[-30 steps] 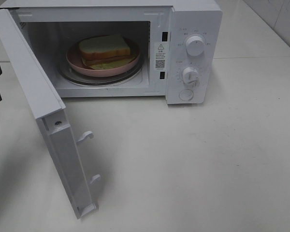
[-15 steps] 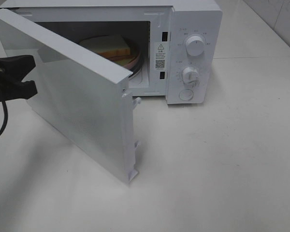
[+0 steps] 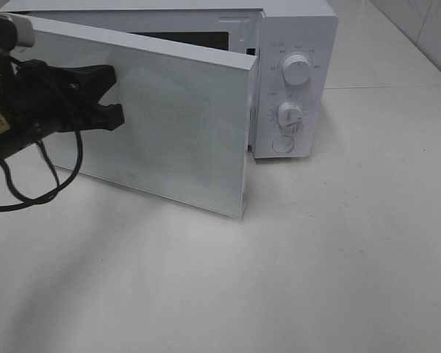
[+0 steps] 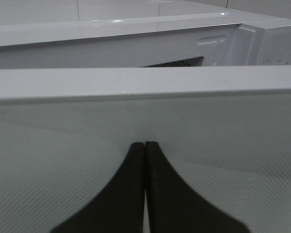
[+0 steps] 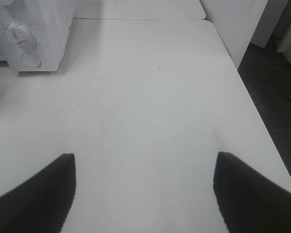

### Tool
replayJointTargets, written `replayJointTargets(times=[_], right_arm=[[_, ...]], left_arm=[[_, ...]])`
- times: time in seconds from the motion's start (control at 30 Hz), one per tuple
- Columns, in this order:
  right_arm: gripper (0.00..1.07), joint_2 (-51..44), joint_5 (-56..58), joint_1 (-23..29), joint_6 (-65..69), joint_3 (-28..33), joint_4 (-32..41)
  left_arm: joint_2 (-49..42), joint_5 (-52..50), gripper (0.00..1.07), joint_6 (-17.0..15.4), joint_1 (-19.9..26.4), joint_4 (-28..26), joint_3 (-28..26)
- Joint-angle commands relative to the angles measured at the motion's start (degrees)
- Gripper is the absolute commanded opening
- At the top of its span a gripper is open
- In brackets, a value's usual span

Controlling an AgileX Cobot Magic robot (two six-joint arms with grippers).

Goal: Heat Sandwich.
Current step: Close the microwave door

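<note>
The sandwich cannot be seen now: it sits inside the microwave, hidden behind the door, which stands nearly shut with its free edge just beside the control panel and a narrow dark slit open above its top edge. Judging by its make, the sandwich is light and soft, with loose layers that would slide or squash under a pinch, so it is best moved by the rim of its stiff plate, kept level, never by the bread. For this step nothing needs to hold it; the door is the part being worked. The left gripper is closed, fingers pressed together, holding nothing, its tips set against the door's outer face as a pusher. The right gripper is spread wide and empty, hanging over bare desk well apart from the microwave. A second ago the door stood wide open, the sandwich on its pink plate in plain view on the turntable, and the left gripper only at the frame's edge. Half a second ago the door was halfway round, with a sliver of bread and plate showing. Since then the door has covered the cavity and the gripper has followed it in. The two knobs look unchanged.
</note>
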Motion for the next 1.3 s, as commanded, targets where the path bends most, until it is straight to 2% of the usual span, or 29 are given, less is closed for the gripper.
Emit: replayJointTargets(times=[0.03, 0.13, 0.3, 0.4, 0.6, 0.77, 0.97, 1.1, 1.3], right_arm=[[0.75, -1.55, -0.17, -0.46, -0.4, 0.0, -0.29], [0.75, -1.55, -0.17, -0.46, -0.4, 0.0, -0.29], [0.75, -1.55, -0.17, -0.46, -0.4, 0.0, -0.29], [0.75, -1.55, -0.17, -0.46, -0.4, 0.0, -0.29], [0.75, -1.55, -0.17, -0.46, -0.4, 0.0, -0.29], [0.75, -1.55, -0.17, -0.46, -0.4, 0.0, -0.29], [0.75, -1.55, -0.17, -0.46, -0.4, 0.0, -0.29], [0.75, -1.55, -0.17, -0.46, -0.4, 0.0, -0.29], [0.75, -1.55, -0.17, -0.46, -0.4, 0.0, -0.29]], left_arm=[[1.32, 0.52, 0.0, 1.6, -2.01, -2.98, -2.46], [3.15, 3.21, 0.0, 3.84, -5.16, -8.65, -5.73], [5.56, 4.53, 0.0, 7.91, -8.25, -13.98, -10.14], [6.88, 5.39, 0.0, 7.91, -9.11, -15.7, -11.86], [10.43, 7.85, 0.0, 10.08, -11.57, -20.74, -17.53], [12.83, 10.14, 0.0, 12.26, -12.83, -21.72, -21.94], [15.3, 10.83, 0.0, 12.95, -13.01, -23.09, -25.32], [17.13, 13.18, 0.0, 13.75, -13.01, -26.76, -29.05], [18.68, 13.41, 0.0, 15.93, -13.01, -28.53, -32.49]])
